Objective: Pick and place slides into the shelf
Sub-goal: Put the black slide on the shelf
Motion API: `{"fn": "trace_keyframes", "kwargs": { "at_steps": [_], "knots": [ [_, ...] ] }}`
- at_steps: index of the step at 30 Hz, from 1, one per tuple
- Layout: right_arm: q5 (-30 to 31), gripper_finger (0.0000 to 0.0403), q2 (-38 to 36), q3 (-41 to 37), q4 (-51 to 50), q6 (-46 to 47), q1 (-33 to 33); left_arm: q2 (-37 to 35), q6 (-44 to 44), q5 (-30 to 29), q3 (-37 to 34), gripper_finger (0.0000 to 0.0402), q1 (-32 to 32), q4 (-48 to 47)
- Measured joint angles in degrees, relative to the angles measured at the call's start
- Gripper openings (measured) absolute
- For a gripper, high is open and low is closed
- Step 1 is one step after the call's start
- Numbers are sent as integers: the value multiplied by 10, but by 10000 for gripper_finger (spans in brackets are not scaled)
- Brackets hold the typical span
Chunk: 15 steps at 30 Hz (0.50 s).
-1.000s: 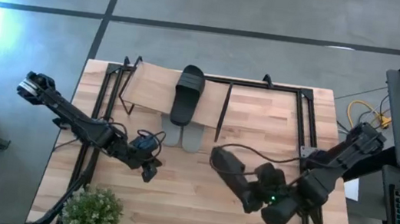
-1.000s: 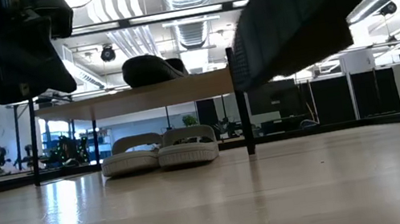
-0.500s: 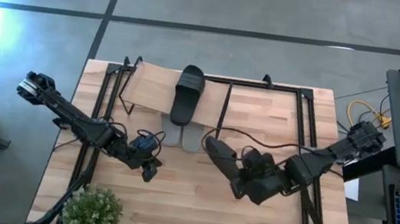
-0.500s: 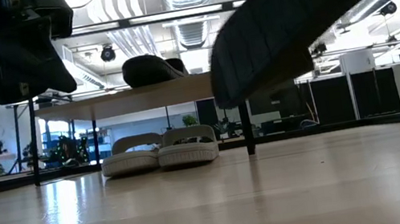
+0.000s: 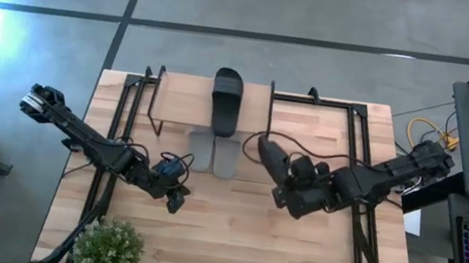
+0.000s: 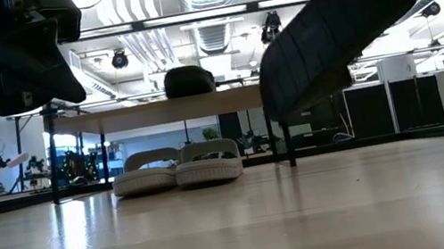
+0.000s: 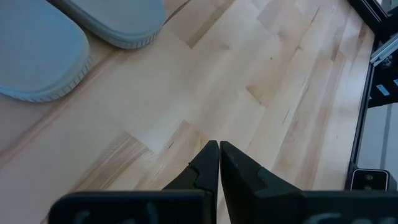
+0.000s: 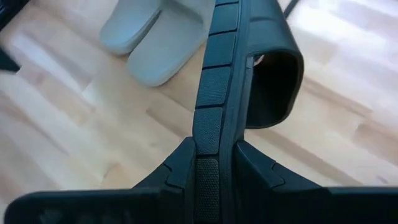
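One black slide [image 5: 226, 99] sits on the shelf [image 5: 184, 98] at upper centre, the grey pair [image 5: 214, 153] beneath it. The right gripper [image 5: 292, 192] clamps the last black slide [image 5: 270, 162] mid-frame, not yet shelved; the left gripper [image 5: 174, 200] hangs closed, empty.

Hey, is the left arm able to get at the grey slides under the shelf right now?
Probably yes: the left gripper hangs shut and empty beside the grey slides, bare table between; their near ends stick out from the shelf, open from above.

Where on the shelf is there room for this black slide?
Shelf top is bare left of the black slide already there, narrower on its right. Underneath is crowded by the grey pair. Right claw holds the other slide.
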Motion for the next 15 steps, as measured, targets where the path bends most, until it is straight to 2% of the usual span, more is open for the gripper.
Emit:
{"fn": "trace_keyframes", "kwargs": {
  "at_steps": [7,10,15],
  "knots": [
    [-12,75,-8,4,-7,25,18,0,0,0,0,0,0,0],
    [-27,76,-12,4,-6,52,47,0,2,0,0,0,0,-1],
    [-92,76,-7,4,4,89,122,0,5,0,0,0,0,-7]
  ]
}}
